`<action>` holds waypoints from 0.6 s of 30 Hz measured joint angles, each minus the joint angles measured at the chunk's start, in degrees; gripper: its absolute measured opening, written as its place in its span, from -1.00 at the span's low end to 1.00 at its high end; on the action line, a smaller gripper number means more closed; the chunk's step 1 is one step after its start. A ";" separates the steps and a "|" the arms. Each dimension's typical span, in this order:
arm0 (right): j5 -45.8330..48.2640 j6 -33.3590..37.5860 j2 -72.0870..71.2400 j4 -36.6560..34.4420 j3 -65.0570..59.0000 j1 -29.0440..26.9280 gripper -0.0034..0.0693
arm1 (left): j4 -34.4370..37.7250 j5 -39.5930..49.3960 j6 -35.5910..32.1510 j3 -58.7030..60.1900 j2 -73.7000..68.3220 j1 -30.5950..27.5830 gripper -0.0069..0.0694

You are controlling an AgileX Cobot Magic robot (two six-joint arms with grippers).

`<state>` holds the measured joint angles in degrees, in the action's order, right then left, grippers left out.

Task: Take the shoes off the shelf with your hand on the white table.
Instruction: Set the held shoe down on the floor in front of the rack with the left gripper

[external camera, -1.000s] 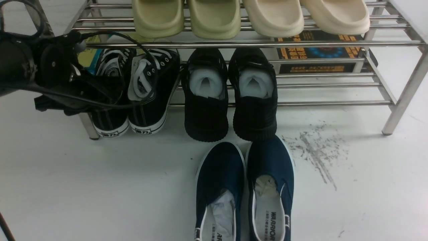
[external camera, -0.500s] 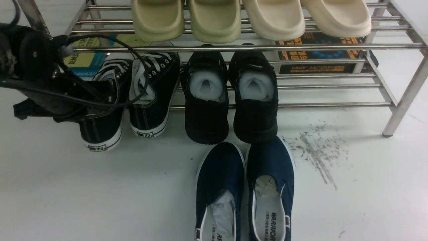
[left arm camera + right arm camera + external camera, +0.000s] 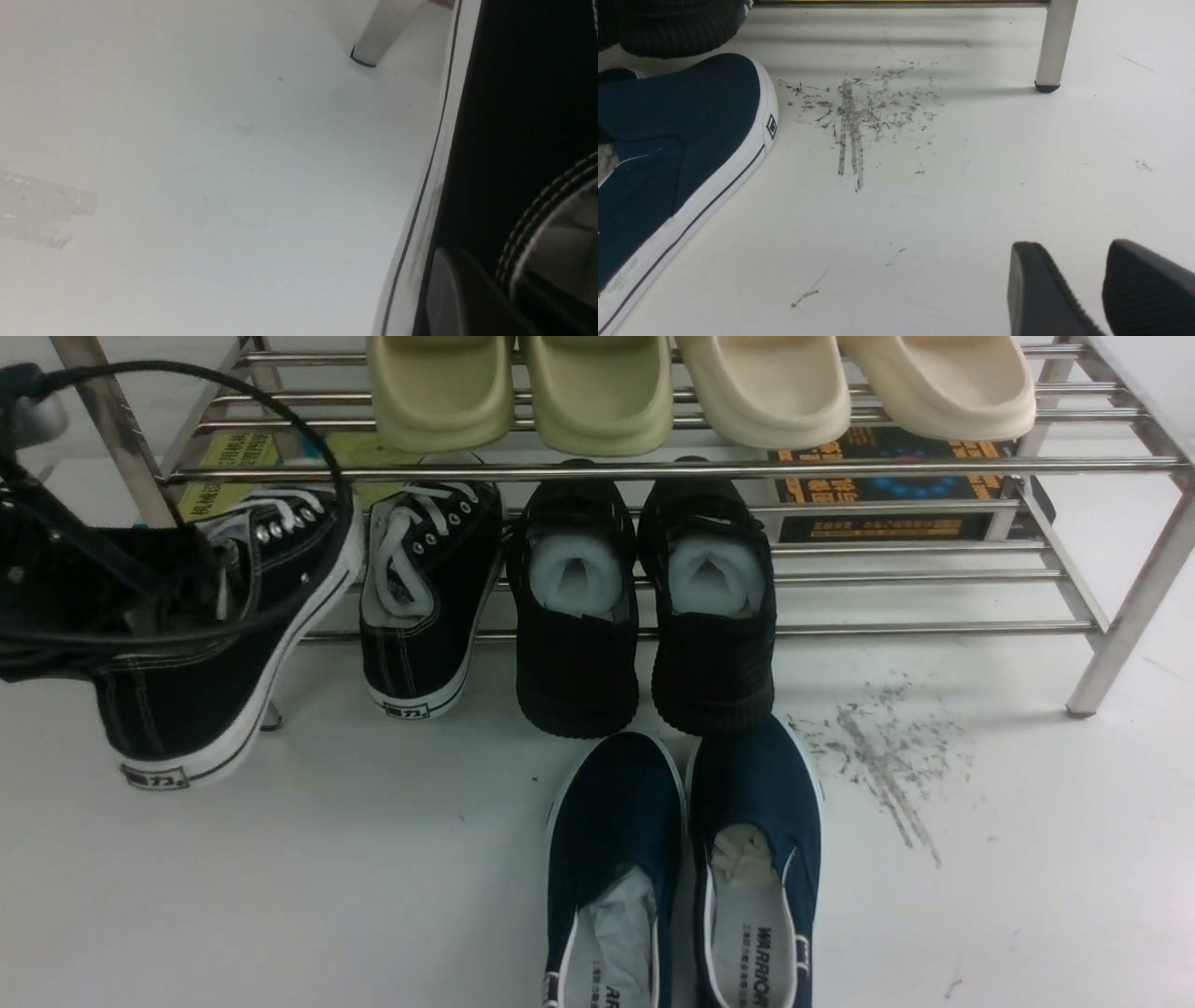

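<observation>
**Left sneaker gripped and clear of the rack; its mate on the lower tier**

Left fingers (image 3: 448, 303): clenched on the collar of one black canvas sneaker (image 3: 196, 681). On the wrist feed I get only one dark pad pressed beside the stitched collar edge, with the white sole rim running past it. From the front, cables and the left arm (image 3: 56, 579) hide the grip itself.

The gripped sneaker sits tilted, heel label low and toward me, laced end up by the rack's left front leg. It is out in front of the shelf (image 3: 653, 467) and over the desk (image 3: 280, 896). I cannot tell whether the heel touches the surface.

Right fingers (image 3: 1045, 289): slightly parted with bare desk showing between the tips, holding nothing, well above the desk and out of the front view.

The second sneaker (image 3: 420, 616) lies on the lower tier, heel poking past the front rod. Just beside it on the right is the all-black knit pair (image 3: 644, 616), stuffed white. The navy slip-ons (image 3: 681, 859) stand on the desk in front of those, toes almost touching the knit heels.

Upper tier: an olive pair of slides (image 3: 523, 392), then a cream pair (image 3: 850, 383).
</observation>
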<state>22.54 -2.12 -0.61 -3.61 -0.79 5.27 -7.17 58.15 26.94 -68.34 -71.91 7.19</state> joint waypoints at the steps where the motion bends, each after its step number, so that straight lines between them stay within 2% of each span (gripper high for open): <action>1: 0.00 0.00 0.00 0.00 0.00 0.00 -0.25 | -0.13 2.55 0.00 0.00 1.66 0.00 -0.79; 5: 0.00 0.00 0.00 0.00 0.00 0.00 -0.25 | -1.29 11.28 0.00 0.81 7.46 0.00 -0.79; 7: 0.00 0.00 0.00 0.00 0.00 0.00 -0.25 | -2.25 12.54 0.57 2.87 10.12 0.00 -0.79; 13: 0.00 0.00 0.00 0.00 0.00 0.00 -0.25 | -2.10 11.12 4.89 13.62 15.64 0.00 -0.79; 18: 0.00 0.00 0.00 0.00 0.00 0.00 -0.25 | 2.42 5.49 5.86 25.62 18.73 0.00 -0.79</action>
<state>22.54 -2.12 -0.61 -3.61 -0.79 5.27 -4.75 63.64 32.80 -42.72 -53.18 7.19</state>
